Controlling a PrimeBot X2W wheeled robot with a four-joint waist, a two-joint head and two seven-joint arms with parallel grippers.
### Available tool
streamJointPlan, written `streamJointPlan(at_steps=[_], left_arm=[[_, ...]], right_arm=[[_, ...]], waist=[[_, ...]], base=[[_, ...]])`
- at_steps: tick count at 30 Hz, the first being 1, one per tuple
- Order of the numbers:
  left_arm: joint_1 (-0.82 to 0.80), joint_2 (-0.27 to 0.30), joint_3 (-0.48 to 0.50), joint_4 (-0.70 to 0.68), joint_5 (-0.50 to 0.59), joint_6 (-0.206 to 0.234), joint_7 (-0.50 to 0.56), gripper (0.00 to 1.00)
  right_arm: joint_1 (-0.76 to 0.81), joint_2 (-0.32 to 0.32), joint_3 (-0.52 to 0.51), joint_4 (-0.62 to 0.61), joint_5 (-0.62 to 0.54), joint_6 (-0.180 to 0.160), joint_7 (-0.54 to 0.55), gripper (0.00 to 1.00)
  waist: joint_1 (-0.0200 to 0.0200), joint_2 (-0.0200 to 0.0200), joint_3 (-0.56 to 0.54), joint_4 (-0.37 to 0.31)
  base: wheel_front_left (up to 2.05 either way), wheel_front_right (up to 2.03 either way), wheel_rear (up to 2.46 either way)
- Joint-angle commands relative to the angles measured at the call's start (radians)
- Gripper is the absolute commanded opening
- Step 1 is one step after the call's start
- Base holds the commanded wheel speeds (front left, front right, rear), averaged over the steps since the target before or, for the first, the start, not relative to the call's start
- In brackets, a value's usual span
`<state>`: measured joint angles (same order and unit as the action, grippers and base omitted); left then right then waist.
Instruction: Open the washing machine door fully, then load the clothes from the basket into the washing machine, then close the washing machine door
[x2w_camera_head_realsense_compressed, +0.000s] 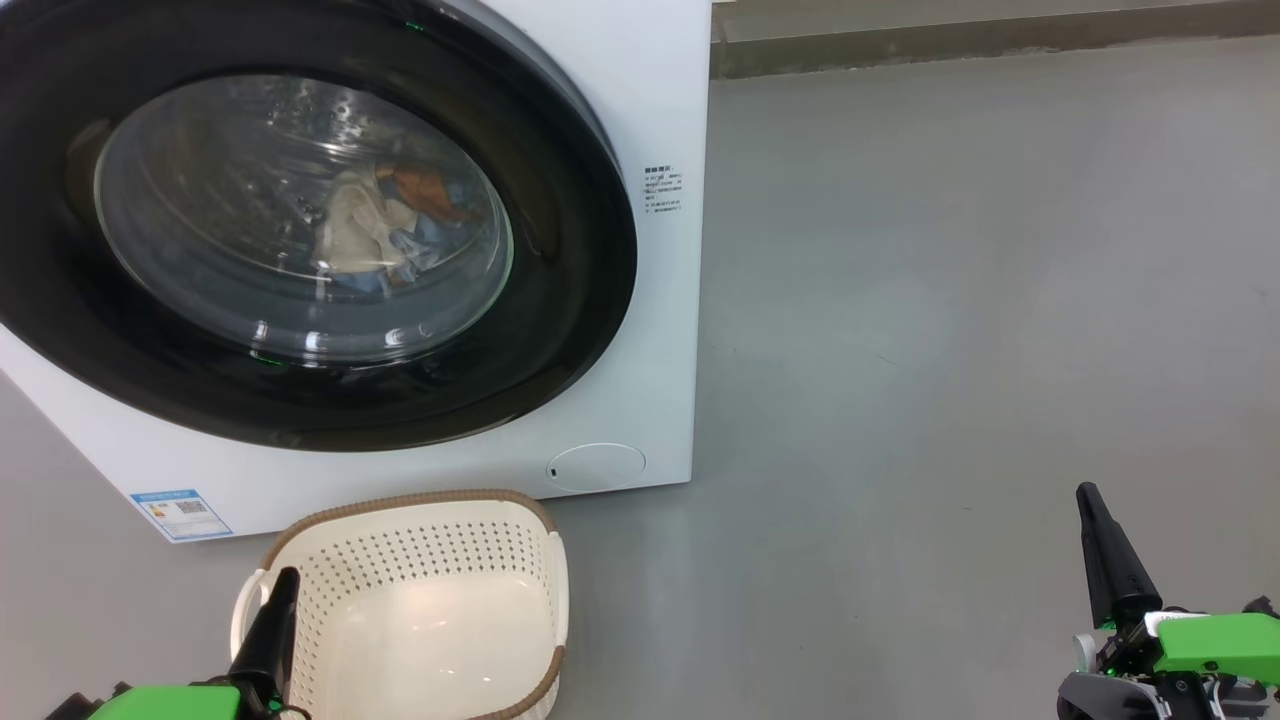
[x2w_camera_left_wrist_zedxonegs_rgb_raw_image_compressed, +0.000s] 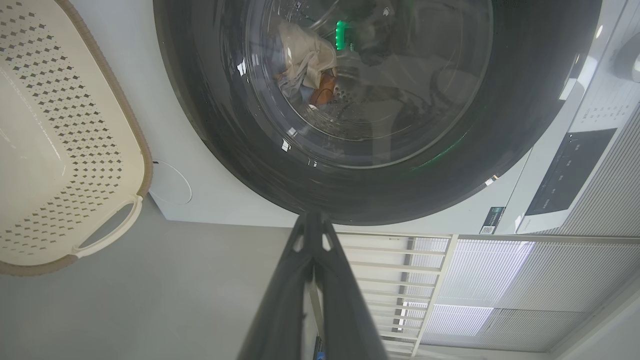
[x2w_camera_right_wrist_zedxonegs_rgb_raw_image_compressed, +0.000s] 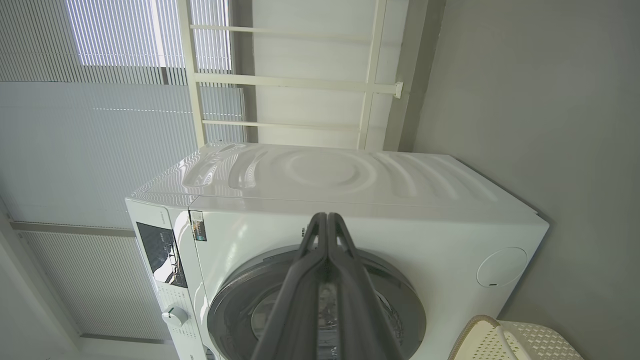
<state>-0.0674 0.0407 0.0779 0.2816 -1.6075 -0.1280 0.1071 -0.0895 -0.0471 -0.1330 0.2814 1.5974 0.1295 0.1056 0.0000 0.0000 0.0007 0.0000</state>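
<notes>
**Well, one worry: has it clicked home?**

The washing machine (x2w_camera_head_realsense_compressed: 650, 100) stands before me, its door (x2w_camera_head_realsense_compressed: 560, 330) flush to the front. If it isn't fully caught, it could swing out. The basket (x2w_camera_head_realsense_compressed: 420, 540) sits bare below, and the clothes (x2w_camera_head_realsense_compressed: 370, 225) lie behind the glass (x2w_camera_head_realsense_compressed: 250, 300). My left gripper (x2w_camera_head_realsense_compressed: 287, 578) is low by the basket and my right gripper (x2w_camera_head_realsense_compressed: 1087, 492) well apart, both pinched tight, holding nothing.

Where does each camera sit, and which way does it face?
Head view: from the head, down onto closed washing machine door, empty basket; left fingers, right fingers at bottom corners.
Left wrist view: on left wrist, along its shut fingers toward door glass, clothes behind.
Right wrist view: on right wrist, along its shut fingers toward washing machine front, top.
All share door, basket.
</notes>
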Motion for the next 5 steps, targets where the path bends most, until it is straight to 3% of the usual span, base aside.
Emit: streamJointPlan(at_steps=[1,5], left_arm=[[-0.047,0.012,0.035,-0.031,-0.002,-0.003,0.005,0.0],[-0.047,0.012,0.035,-0.031,-0.002,-0.003,0.005,0.0]], right_arm=[[-0.025,-0.004,0.018,-0.031,0.01,0.001,0.008,0.0],[-0.025,-0.004,0.018,-0.031,0.01,0.001,0.008,0.0]], waist=[[0.0,0.0,0.0,0.0],[0.0,0.0,0.0,0.0]], base=[[0.0,0.0,0.0],[0.0,0.0,0.0]])
